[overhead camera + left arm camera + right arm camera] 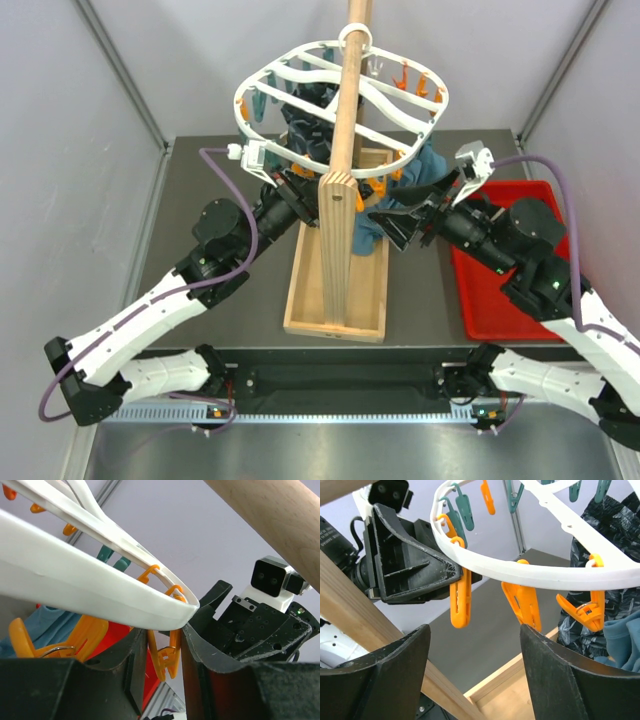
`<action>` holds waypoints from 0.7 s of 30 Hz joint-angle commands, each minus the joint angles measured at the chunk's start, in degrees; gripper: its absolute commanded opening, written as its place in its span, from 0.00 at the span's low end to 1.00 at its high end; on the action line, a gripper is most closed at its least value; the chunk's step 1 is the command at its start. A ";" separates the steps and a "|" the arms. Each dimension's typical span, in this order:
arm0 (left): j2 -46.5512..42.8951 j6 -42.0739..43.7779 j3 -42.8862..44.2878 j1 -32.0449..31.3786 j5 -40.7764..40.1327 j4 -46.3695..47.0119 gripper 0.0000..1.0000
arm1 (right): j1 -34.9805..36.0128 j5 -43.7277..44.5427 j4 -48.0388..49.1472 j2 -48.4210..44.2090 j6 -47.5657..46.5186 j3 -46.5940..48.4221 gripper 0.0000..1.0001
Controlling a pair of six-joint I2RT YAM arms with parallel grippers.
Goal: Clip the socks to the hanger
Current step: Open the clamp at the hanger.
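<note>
The white oval hanger (pixel 258 85) hangs on a wooden pole, its rim lined with orange and teal clothespins. My left gripper (pixel 300 195) sits under the near rim (pixel 75 580), shut on an orange clothespin (pixel 167 655) whose two arms press against its fingers. My right gripper (pixel 392 228) is just right of the pole, below the rim (pixel 520 572). It is open (pixel 474 630), with nothing between its fingers, and two orange clothespins (pixel 461 602) hang just above it. No socks show in any view.
The wooden pole (pixel 340 200) rises from a wooden tray-like base (pixel 300 290) between the arms. Dark patterned fabric (pixel 610 555) and a blue-teal cloth (pixel 625 635) lie below the hanger. A red tray (pixel 490 300) lies at the right under the right arm.
</note>
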 commanded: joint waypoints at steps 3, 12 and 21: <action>-0.83 -5.76 0.55 0.56 -6.08 -3.71 0.00 | 0.88 0.32 -0.81 -0.15 -0.16 3.36 0.66; -1.89 -7.87 -0.15 0.55 -7.31 -4.50 0.00 | 0.88 -5.49 -0.19 3.02 1.95 5.21 0.61; -2.07 -6.13 -0.94 0.47 -4.77 -2.75 0.00 | 0.89 13.37 -13.62 -5.23 -5.43 -0.05 0.67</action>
